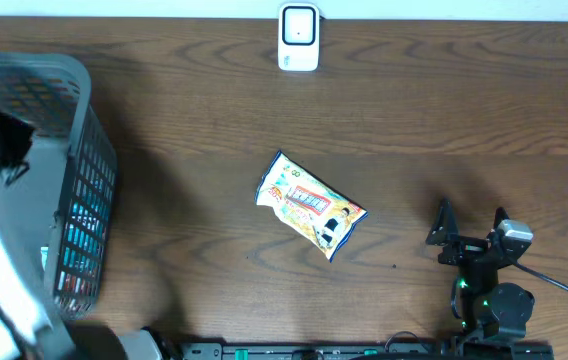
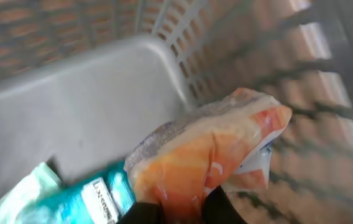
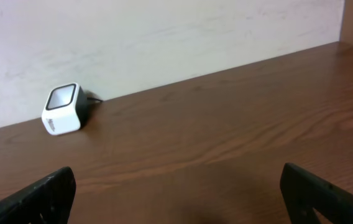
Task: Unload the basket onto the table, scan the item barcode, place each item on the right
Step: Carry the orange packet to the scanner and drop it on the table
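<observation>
Seen from overhead, a packet (image 1: 311, 205) is laid at the middle of the table (image 1: 194, 120). A scanner (image 1: 298, 38) is set at 12 o'clock from it, by the far edge. A basket (image 1: 89, 160) is placed at 9 o'clock, and the right gripper (image 1: 471, 212) is found at 3 o'clock, well apart. In the basket, 1 bag (image 2: 207, 149) is lodged in the left gripper (image 2: 183, 210), near the wall, with 1 pouch (image 2: 96, 193) at its 8 o'clock.

Overhead looks straight down on the desk (image 1: 414, 120), with the basket (image 1: 84, 170) at left and the scanner (image 1: 298, 38) at the far edge. The left wrist camera sits very close inside that basket, facing a packet (image 2: 207, 155). The right wrist camera looks low across the desk to the far wall (image 3: 164, 37), sharing the scanner with overhead.
</observation>
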`<state>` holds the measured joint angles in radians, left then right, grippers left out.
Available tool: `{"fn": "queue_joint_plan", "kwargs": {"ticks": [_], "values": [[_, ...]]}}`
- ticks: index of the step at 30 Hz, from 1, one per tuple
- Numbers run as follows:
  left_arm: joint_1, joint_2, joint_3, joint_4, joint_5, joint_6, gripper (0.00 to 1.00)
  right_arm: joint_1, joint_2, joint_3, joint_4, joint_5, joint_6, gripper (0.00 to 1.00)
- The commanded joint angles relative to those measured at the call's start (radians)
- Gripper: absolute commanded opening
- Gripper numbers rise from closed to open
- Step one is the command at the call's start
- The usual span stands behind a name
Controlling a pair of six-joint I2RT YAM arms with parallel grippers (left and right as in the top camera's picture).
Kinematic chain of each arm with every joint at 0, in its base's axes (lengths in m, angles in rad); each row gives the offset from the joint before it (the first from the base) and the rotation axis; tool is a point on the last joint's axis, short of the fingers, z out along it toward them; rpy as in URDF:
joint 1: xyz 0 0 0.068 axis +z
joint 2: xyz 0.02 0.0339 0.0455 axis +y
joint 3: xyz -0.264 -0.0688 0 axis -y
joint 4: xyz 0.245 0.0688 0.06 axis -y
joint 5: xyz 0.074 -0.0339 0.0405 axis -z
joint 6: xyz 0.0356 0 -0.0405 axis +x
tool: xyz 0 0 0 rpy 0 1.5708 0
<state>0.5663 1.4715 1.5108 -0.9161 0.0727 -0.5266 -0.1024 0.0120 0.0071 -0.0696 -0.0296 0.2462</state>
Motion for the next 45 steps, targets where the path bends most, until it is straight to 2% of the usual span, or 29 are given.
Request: {"fn": "queue_joint_plan", "kwargs": {"ticks": [1, 5, 11, 16, 21, 22, 27, 33, 39, 43, 44, 45], "values": [[-0.042, -0.208, 0.010, -0.079, 0.030, -0.161, 0.07, 0.006, -0.006, -0.002, -0.003, 0.002, 0.011, 0.99], [-0.204, -0.344, 0.010, -0.086, 0.135, -0.167, 0.07, 0.006, -0.006, -0.002, -0.003, 0.001, 0.011, 0.99], [-0.662, -0.358, 0.000, -0.008, 0.127, -0.194, 0.07, 0.006, -0.006, -0.002, -0.003, 0.002, 0.011, 0.99], [-0.984, -0.217, -0.029, 0.117, 0.023, -0.193, 0.07, 0.006, -0.006, -0.002, -0.003, 0.001, 0.011, 0.99], [-1.181, 0.008, -0.029, 0.209, -0.083, -0.193, 0.07, 0.006, -0.006, -0.002, -0.003, 0.002, 0.011, 0.99], [-1.224, 0.105, -0.029, 0.256, -0.085, -0.193, 0.07, 0.006, -0.006, -0.002, -0.003, 0.002, 0.011, 0.99], [-1.279, 0.324, -0.029, 0.373, -0.084, -0.194, 0.07, 0.006, -0.006, -0.002, -0.003, 0.002, 0.011, 0.99], [-1.322, 0.513, -0.029, 0.482, -0.033, -0.316, 0.07, 0.006, -0.006, -0.002, -0.003, 0.002, 0.011, 0.99], [-1.357, 0.596, -0.029, 0.516, -0.003, -0.438, 0.07, 0.006, -0.006, -0.002, -0.003, 0.002, 0.011, 0.99], [-1.358, 0.601, -0.029, 0.457, -0.030, -0.571, 0.08, 0.006, -0.006, -0.002, -0.003, 0.002, 0.011, 0.99], [-1.358, 0.601, -0.029, 0.454, -0.041, -0.599, 0.17, 0.006, -0.006, -0.002, -0.003, 0.001, 0.011, 0.99], [-1.358, 0.602, -0.029, 0.459, -0.047, -0.609, 0.32, 0.006, -0.006, -0.002, -0.003, 0.002, 0.011, 0.99]]}}
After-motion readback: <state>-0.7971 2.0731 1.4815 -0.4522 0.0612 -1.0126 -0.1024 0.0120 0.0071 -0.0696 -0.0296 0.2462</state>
